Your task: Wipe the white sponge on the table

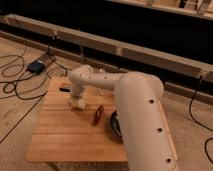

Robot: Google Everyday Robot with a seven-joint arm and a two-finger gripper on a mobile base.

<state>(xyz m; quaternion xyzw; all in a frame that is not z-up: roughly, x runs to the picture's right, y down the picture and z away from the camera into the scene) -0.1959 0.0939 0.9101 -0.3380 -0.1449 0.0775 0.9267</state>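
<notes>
The gripper [76, 98] sat low over the sponge [76, 103] on the table [55, 140], far-left part — whether it clamped the sponge, you could not tell. You needed light downward pressure and flat strokes, clear of the red stick [98, 114].

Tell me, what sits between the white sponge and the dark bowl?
In the camera view, a slim red-brown stick lies between white sponge, under the gripper, and dark bowl.

- Lit warmly and evenly from above; near-black along the back wall.
- Casting a soft shadow beneath the arm [135, 105] onto the table [60, 135].
- Shading the gripper [76, 99], low at the table's far-left part; faintly glossing the arm's shell.
</notes>
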